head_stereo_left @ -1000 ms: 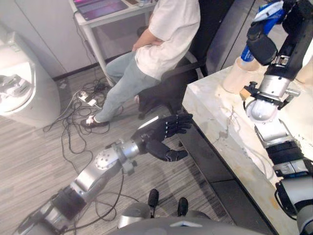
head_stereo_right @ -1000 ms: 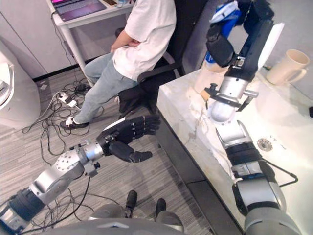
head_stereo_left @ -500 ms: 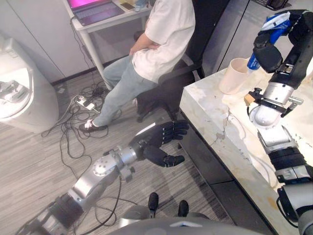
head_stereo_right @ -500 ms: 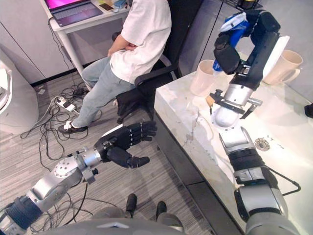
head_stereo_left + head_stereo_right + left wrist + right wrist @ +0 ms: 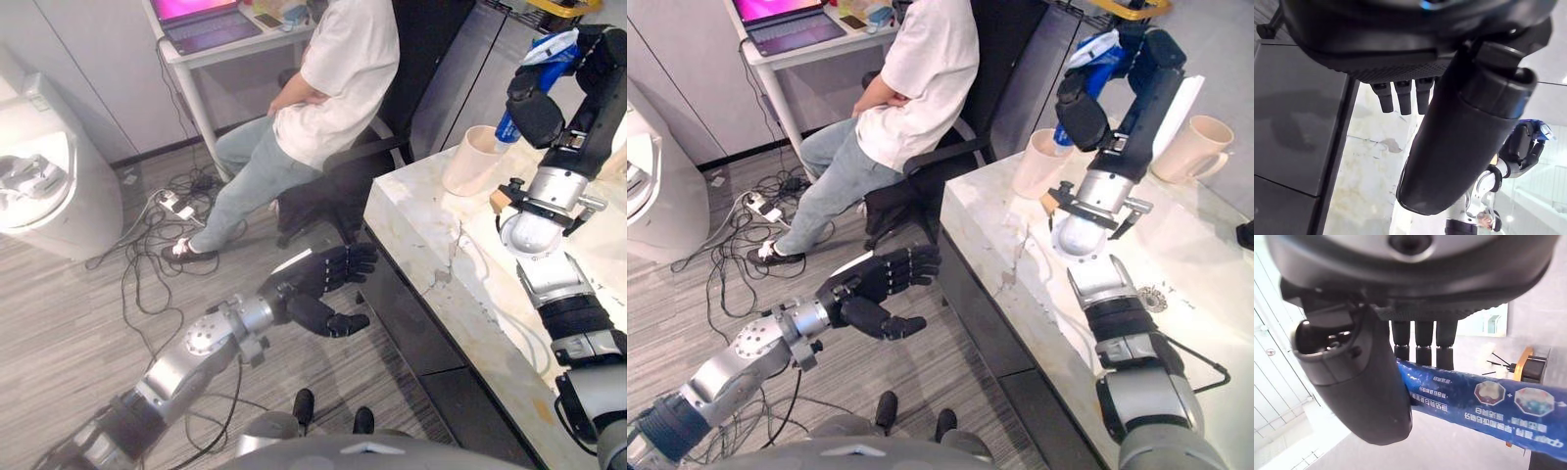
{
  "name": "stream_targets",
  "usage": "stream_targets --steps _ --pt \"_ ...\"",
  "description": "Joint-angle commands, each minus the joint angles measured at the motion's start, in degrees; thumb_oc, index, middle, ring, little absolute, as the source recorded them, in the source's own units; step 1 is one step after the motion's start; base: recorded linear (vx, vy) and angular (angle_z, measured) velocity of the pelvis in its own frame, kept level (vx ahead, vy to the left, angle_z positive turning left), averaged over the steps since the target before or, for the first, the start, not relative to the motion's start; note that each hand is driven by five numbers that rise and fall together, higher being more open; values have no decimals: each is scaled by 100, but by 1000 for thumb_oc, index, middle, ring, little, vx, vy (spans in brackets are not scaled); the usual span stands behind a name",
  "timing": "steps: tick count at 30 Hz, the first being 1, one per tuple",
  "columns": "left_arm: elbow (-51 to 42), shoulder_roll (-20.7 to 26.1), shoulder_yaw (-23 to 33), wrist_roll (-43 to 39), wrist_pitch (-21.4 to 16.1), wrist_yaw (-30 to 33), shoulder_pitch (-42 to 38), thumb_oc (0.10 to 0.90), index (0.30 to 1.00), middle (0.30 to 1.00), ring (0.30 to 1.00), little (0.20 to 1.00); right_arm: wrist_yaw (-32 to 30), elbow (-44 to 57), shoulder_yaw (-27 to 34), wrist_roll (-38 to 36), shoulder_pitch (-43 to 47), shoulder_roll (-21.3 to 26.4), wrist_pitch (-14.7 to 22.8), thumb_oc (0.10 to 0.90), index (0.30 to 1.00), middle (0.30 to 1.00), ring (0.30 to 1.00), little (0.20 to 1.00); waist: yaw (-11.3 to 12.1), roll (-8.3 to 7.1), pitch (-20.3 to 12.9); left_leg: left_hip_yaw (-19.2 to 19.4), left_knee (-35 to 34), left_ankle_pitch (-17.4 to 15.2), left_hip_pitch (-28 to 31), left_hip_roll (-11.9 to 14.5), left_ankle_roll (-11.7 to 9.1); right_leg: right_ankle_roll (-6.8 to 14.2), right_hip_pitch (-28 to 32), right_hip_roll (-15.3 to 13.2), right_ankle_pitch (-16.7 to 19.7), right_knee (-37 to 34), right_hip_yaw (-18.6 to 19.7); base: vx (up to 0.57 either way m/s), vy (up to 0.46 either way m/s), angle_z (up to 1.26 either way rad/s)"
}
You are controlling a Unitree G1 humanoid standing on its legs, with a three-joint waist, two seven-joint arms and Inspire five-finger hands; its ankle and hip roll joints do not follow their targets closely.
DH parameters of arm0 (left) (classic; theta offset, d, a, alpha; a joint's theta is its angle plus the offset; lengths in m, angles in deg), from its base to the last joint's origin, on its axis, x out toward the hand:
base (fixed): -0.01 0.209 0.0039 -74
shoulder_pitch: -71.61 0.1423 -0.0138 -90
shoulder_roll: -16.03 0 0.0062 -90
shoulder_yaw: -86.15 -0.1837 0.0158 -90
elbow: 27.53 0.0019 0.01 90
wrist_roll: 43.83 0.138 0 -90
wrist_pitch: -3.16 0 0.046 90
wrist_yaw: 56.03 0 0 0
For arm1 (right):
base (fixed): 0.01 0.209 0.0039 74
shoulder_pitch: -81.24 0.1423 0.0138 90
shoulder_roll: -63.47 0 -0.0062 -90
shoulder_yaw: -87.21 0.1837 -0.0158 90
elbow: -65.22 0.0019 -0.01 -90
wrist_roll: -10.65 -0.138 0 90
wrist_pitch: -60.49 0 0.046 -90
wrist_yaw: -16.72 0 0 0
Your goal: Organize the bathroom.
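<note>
Right eye view: right hand (image 5: 1117, 73) pinching blue tube (image 5: 1087, 61) tilted, low end pointing at 7 o'clock into cream cup (image 5: 1040, 164) below; left hand (image 5: 872, 289) hanging spread, well apart.

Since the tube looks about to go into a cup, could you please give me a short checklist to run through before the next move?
1. Right hand shut on the blue tube: ok.
2. Tube's lower end above the near cup: cannot tell.
3. Near cup upright on the marble counter: ok.
4. Second cup upright, apart from the arm: ok.
5. Left hand open, off the counter: ok.
6. Seated person left of the counter, apart from the arm: ok.
</note>
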Motion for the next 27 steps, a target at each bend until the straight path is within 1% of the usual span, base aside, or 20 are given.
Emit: stream_targets --steps 1,2,3,4,6,8,10,11,12,14,15,16,17,19,22,23,24,26,27 --pt "-315 -143 -162 -471 -622 -678 -65 800 900 900 900 900 -243 327 -35 174 1056 458 605 400 300 300 300 300 155 -105 -476 -72 1011 -615 -399 479 -250 -89 -167 90 -233 288 85 41 38 -5" --pt "-313 -137 -175 -501 -611 -750 -71 800 900 900 900 900 -258 348 -57 190 1065 441 593 400 300 300 300 300 159 -101 -470 -84 958 -616 -397 475 -247 -86 -164 91 -235 291 104 92 90 -18" --pt "-333 -142 -288 -558 -571 -868 -128 800 900 900 900 900 -302 406 -182 236 1112 365 542 400 300 300 300 300 179 -44 -471 -137 516 -395 -473 520 -295 -75 -100 122 -261 249 112 89 80 -17" --pt "-343 -148 -315 -544 -535 -893 -148 800 900 900 900 900 -301 420 -197 243 1123 358 531 400 300 300 300 300 188 -31 -471 -164 393 -331 -493 520 -306 -73 -78 130 -267 236 107 116 98 -23" --pt "-347 -170 -455 -498 -456 -1053 -234 800 900 900 900 900 -345 455 -265 340 1156 336 493 400 300 300 300 300 214 13 -468 -308 42 -30 -596 508 -353 -78 -1 172 -290 189 110 112 90 -18" --pt "-296 -173 -554 -469 -388 -1234 -302 800 900 900 900 900 -261 420 -283 218 1180 387 588 400 300 300 300 300 220 62 -443 -416 -79 298 -830 444 -421 -87 113 236 -316 125 187 139 132 -8" --pt "-265 -149 -586 -498 -375 -1388 -352 800 900 900 900 900 -186 417 -259 200 1168 438 658 400 300 300 300 300 204 85 -441 -415 -43 337 -940 381 -427 -74 158 243 -339 116 212 164 184 -19" --pt "-274 -125 -609 -571 -282 -1471 -412 800 900 900 900 900 -122 394 -279 123 1186 441 686 400 300 300 300 300 196 65 -491 -452 -38 94 -862 295 -345 -15 196 149 -352 109 258 214 247 -38" --pt "-287 -118 -613 -570 -236 -1463 -429 800 900 900 900 900 -89 399 -273 78 1162 422 716 400 300 300 300 300 183 61 -533 -475 -71 11 -782 262 -294 28 215 92 -338 90 260 188 211 -50" --pt "-332 -111 -634 -599 -134 -1460 -433 800 900 900 900 900 -52 494 -251 73 1066 383 721 400 300 300 300 300 166 58 -597 -472 -127 -68 -654 240 -218 98 239 11 -304 60 238 164 165 -54" --pt "-376 -39 -701 -599 -97 -1421 -448 800 900 900 900 900 -58 581 -273 33 1009 377 705 400 300 300 300 300 130 51 -681 -421 -179 -160 -516 226 -135 189 214 -96 -282 82 216 181 177 -45" --pt "-377 -24 -716 -603 -99 -1418 -451 800 900 900 900 900 -64 593 -275 16 1003 379 705 400 300 300 300 300 128 48 -693 -412 -187 -173 -499 222 -122 202 210 -112 -280 87 217 219 229 -36" --pt "-389 96 -746 -657 -98 -1470 -440 800 900 900 900 900 -90 697 -260 -1 960 374 663 400 300 300 300 300 112 40 -780 -378 -196 -248 -403 186 -44 284 155 -222 -253 137 189 137 153 -34" --pt "-361 160 -795 -665 -139 -1520 -440 800 900 900 900 900 -97 720 -290 -16 1015 388 586 400 300 300 300 300 117 39 -824 -349 -196 -294 -342 163 9 325 93 -293 -270 234 173 141 178 -32" --pt "-336 257 -867 -811 -239 -1606 -448 800 900 900 900 900 -134 560 -391 -23 1108 373 677 400 300 300 300 300 127 62 -838 -338 -158 -365 -267 110 116 339 30 -404 -332 497 208 93 160 -11" --pt "-341 282 -881 -817 -263 -1619 -448 800 900 900 900 900 -140 543 -395 -8 1114 354 680 400 300 300 300 300 131 68 -832 -339 -130 -390 -254 75 162 332 -2 -459 -317 664 226 74 204 3" --pt "-306 322 -950 -814 -351 -1603 -474 800 900 900 900 900 -133 496 -406 27 1127 312 697 400 300 300 300 300 119 79 -801 -352 -86 -410 -222 -2 246 342 -156 -566 -125 1113 280 64 210 2" --pt "-282 293 -1010 -864 -361 -1581 -525 800 900 900 900 900 -126 436 -434 59 1127 292 755 400 300 300 300 300 76 119 -737 -411 -40 -421 -170 -72 330 321 -443 -628 143 1687 351 53 190 2" --pt "-292 269 -1050 -860 -343 -1539 -573 800 900 900 900 900 -94 383 -417 0 1107 295 849 400 300 300 300 300 52 168 -701 -453 -10 -445 -160 -112 391 287 -669 -634 187 2216 425 55 142 1"
